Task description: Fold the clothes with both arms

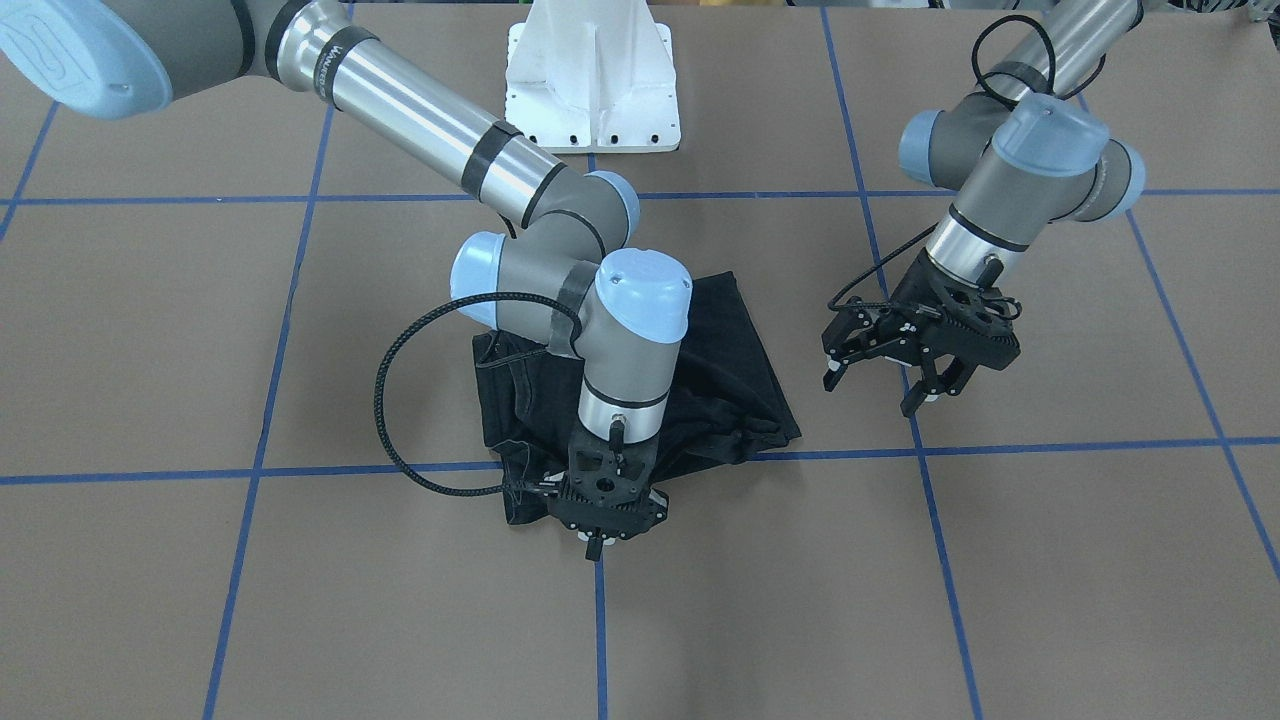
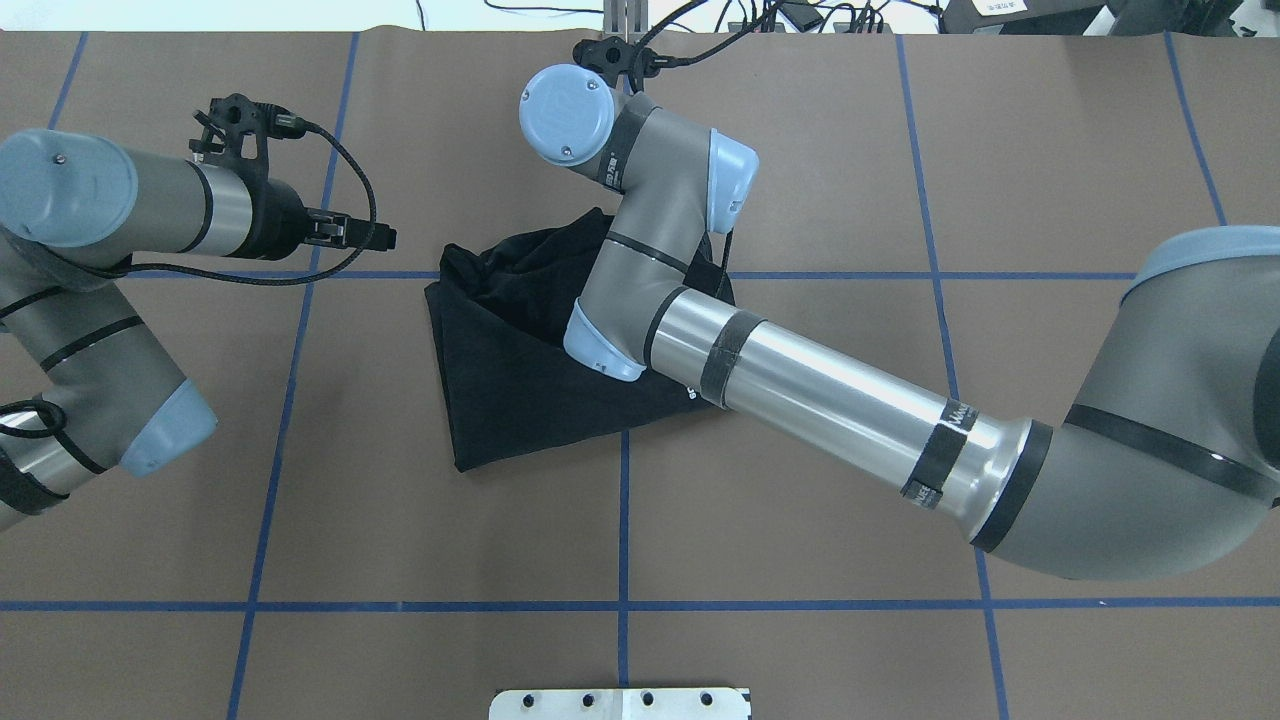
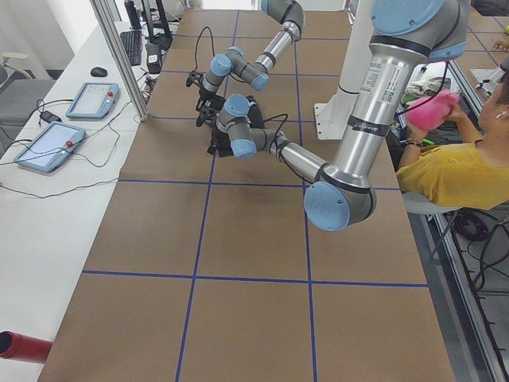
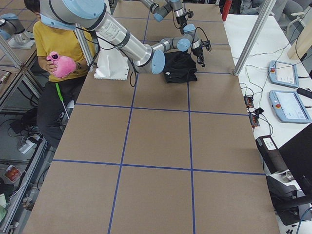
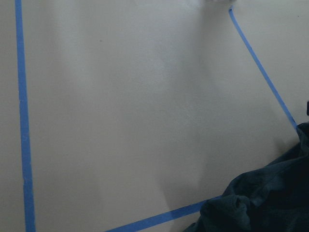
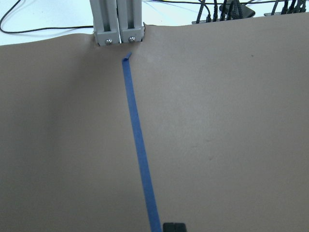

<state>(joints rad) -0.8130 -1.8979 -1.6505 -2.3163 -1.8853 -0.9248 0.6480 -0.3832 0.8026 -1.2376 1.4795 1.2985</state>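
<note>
The black T-shirt (image 1: 735,345) lies crumpled in a rough folded heap near the table's middle, also seen from above (image 2: 510,370) and from the side (image 4: 179,66). My right gripper (image 1: 598,540) points down at a slant at the shirt's edge farthest from the robot's base. Its fingers look shut, and I cannot see cloth between them; the right wrist view shows only bare table and tape. My left gripper (image 1: 875,388) hovers open beside the shirt, apart from it, holding nothing. A corner of the shirt (image 5: 270,198) shows in the left wrist view.
The white base mount (image 1: 592,75) stands at the table's robot side. Blue tape lines (image 1: 600,620) grid the brown surface. A seated person in a yellow shirt (image 3: 445,167) holds a pink toy beside the table. Control tablets (image 4: 287,105) lie on the side bench.
</note>
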